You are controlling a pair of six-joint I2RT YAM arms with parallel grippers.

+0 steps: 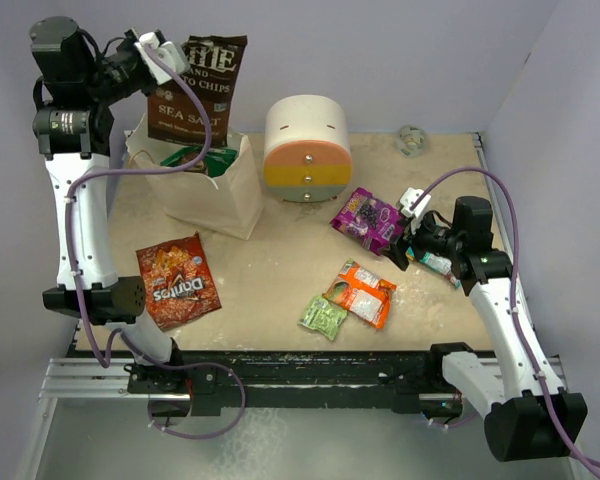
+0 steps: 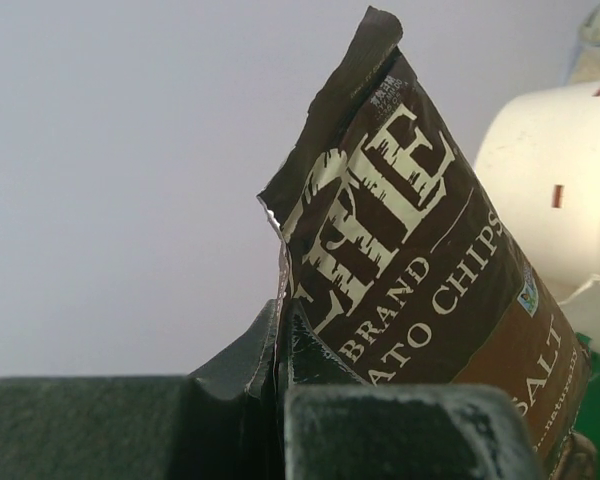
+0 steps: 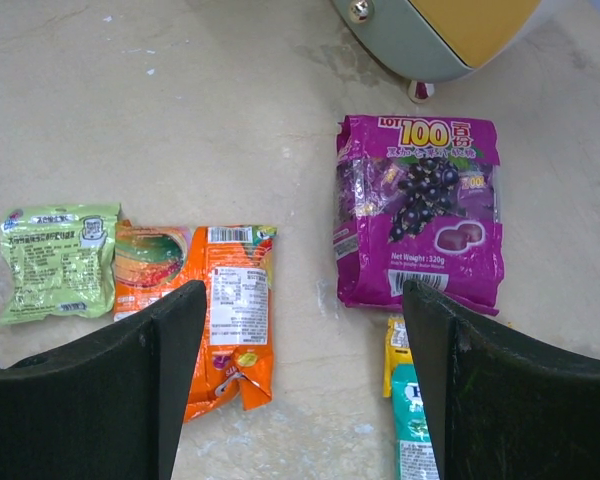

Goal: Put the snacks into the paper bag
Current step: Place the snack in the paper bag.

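**A:** Left gripper (image 1: 158,52), state?

**B:** Its jaws are pinched tight on one edge of the brown chip bag (image 2: 410,260). The packet is held up off the table and slants away from the fingers. The paper bag (image 1: 220,195) stands open directly beneath it. From the top view I cannot tell whether the packet's lower end has entered the mouth. A green packet (image 1: 195,157) shows inside that mouth.

**A:** Right gripper (image 3: 305,385)?

**B:** It is spread wide with nothing between the fingers, facing down at the table (image 1: 270,250). The purple packet (image 3: 420,215) lies just ahead of its right finger. The orange packet (image 3: 215,300) lies ahead of the left finger, with one corner hidden under it. The lime-green packet (image 3: 58,262) touches the orange one on the far left. The teal packet (image 3: 410,425) sits against the inner side of the right finger.

**A:** Anything else?

**B:** The Doritos packet (image 1: 177,280) lies flat, well apart from both grippers. The round white container (image 1: 307,148) stands between the paper bag and the purple packet.
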